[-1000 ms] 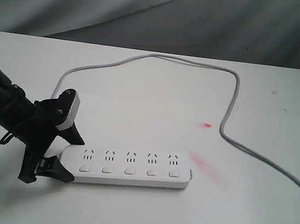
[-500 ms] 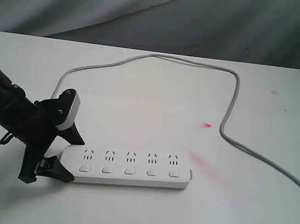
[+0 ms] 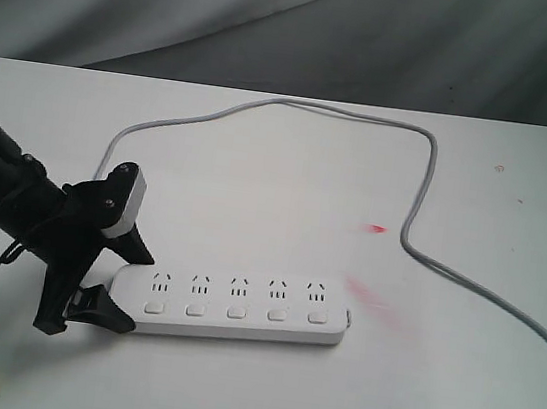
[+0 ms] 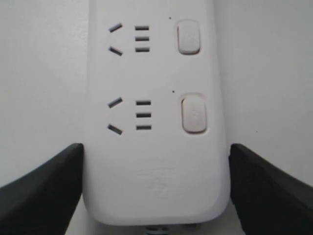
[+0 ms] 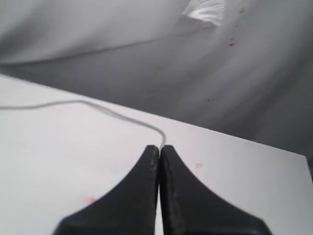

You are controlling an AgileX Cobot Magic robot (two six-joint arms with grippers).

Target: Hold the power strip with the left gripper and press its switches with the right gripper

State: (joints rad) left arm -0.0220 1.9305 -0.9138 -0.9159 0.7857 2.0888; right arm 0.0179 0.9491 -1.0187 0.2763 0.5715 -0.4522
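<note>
Partly done: power strip (image 3: 248,324) on table (image 3: 286,186) clamped at cord end by left gripper (image 3: 139,293) jaws; right gripper (image 5: 159,152) jaws pressed together, apparently away from strip; switches (image 3: 236,312) not yet pressed.

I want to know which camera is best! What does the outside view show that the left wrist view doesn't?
Only the outside view shows the whole power strip, its five switches, the grey cord and red smudges. Only the left wrist view shows the fingers pressed against the strip's sides up close. Both show the left gripper holding the strip's end.
</note>
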